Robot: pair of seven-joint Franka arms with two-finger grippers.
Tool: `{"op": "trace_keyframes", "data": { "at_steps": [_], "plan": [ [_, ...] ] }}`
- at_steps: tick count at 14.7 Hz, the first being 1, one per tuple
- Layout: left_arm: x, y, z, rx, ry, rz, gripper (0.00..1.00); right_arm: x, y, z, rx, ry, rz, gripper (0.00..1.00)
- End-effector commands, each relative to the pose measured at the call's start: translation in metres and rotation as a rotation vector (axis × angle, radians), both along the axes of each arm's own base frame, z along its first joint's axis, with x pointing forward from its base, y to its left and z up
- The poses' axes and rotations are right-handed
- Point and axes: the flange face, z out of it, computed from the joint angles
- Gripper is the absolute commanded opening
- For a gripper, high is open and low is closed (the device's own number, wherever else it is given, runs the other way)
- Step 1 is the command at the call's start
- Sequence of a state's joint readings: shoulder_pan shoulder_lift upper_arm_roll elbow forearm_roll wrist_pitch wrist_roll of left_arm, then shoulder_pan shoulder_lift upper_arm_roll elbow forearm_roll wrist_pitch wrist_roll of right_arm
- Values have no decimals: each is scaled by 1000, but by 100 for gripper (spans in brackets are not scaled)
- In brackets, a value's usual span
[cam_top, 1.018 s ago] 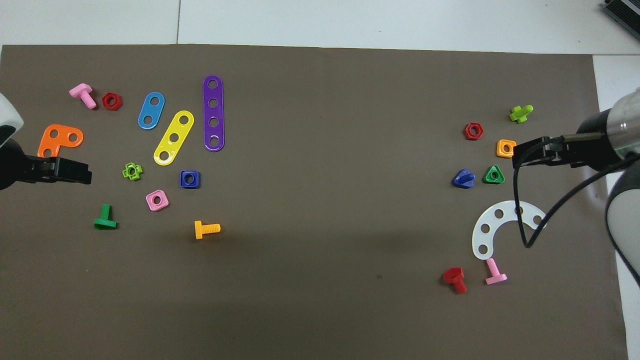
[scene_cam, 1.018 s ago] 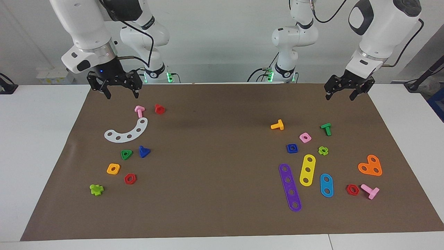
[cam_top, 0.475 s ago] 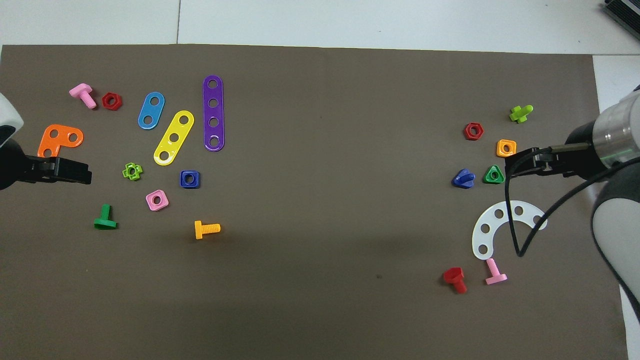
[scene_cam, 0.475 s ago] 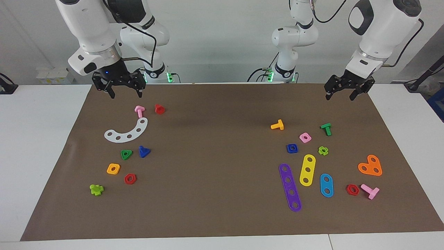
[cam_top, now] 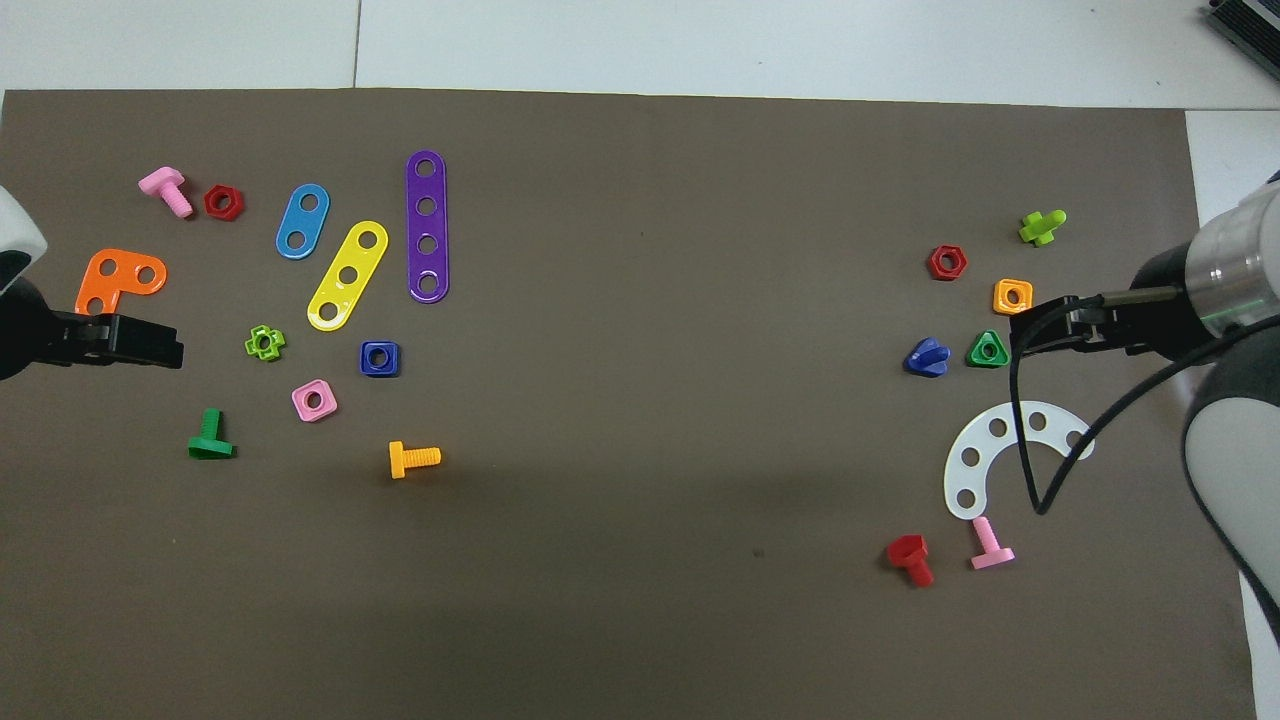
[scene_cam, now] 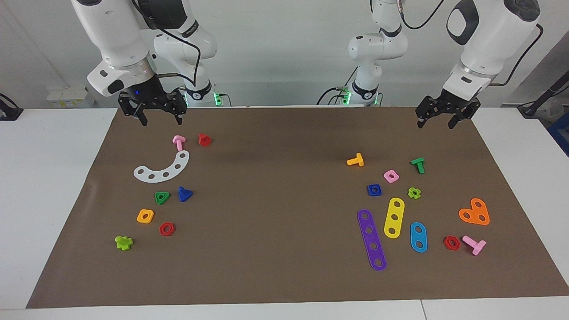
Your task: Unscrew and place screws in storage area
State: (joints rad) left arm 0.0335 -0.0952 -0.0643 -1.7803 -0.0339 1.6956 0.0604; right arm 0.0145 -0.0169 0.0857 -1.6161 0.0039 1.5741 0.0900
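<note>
The right tool hovers above the mat's edge, empty and open like the left tool, blue bolt untouched.

Toward the right arm's end: white curved perforated strip, pink bolt and red bolt nearer the robots than it; green triangular nut, orange square nut, red hexagonal nut, lime bolt farther out. Toward the left arm's end: purple strip, yellow strip, blue strip, orange angle plate, pink square nut, green bolt, orange bolt.
</note>
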Motion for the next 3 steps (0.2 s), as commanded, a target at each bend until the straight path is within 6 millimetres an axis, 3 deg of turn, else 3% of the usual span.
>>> {"op": "trace_keyframes", "data": {
  "at_steps": [1,3],
  "plan": [
    [1,0,1,22,-6,-10,100,-6,-1,1,22,-6,-7,100],
    [1,0,1,22,-4,-10,100,-6,-2,1,22,-6,-10,100]
  ]
}}
